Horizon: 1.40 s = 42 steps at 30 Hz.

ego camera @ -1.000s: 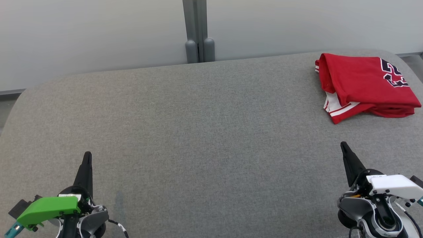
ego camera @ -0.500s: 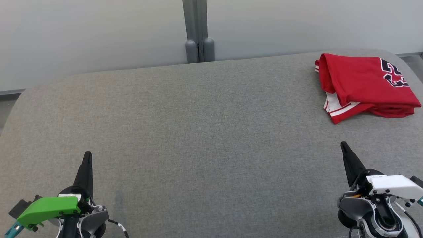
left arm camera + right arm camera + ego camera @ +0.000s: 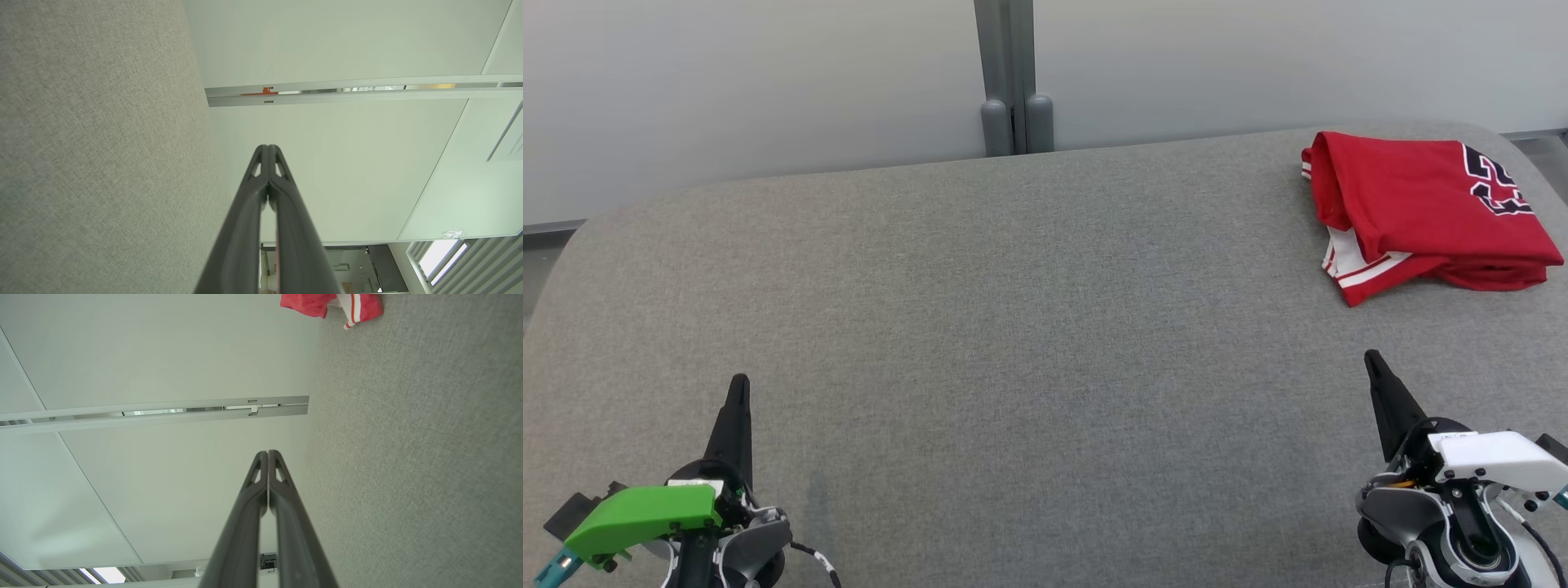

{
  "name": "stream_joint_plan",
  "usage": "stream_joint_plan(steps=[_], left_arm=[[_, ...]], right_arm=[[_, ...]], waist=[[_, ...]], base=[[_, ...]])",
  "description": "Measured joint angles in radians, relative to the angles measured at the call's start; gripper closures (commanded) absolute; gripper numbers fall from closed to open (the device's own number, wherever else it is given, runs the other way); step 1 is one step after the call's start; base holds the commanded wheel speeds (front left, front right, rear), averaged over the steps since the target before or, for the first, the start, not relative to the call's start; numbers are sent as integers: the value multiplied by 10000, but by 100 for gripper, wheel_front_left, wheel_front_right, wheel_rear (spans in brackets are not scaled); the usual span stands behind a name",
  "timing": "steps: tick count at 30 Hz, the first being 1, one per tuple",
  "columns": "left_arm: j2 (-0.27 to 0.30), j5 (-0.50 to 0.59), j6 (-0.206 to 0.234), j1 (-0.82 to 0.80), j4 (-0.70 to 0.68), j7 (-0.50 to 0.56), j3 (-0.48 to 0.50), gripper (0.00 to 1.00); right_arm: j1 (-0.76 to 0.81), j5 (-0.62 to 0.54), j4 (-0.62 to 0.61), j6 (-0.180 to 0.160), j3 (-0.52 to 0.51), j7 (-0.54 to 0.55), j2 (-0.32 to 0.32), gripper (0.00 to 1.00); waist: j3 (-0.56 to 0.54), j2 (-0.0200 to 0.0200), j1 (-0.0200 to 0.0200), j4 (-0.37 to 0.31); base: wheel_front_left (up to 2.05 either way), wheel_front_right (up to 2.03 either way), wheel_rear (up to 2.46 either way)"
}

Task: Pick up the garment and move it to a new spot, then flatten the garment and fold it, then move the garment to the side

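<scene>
Garment [image 3: 1421,208], red and folded, is lying at the far right of the grey surface [image 3: 1013,327], well apart from left gripper [image 3: 739,382] and right gripper [image 3: 1372,357], both resting fingers-together and empty; looking soft, light and floppy, it is inviting a pinch through the white-striped near edge.

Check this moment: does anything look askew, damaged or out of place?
Nothing serious. The red garment lies folded at the far right of the grey surface, but the fold is untidy: a white striped edge sticks out at its near left corner.
</scene>
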Motion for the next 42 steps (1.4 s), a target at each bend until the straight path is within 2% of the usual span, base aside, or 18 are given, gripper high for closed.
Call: stream_joint_plan(steps=[42], left_arm=[[0, -8, 0, 0, -2, 0, 0, 100]], right_arm=[[-2, -2, 0, 0, -6, 10, 4, 100]], waist=[[0, 0, 0, 0]], base=[[0, 0, 0]])
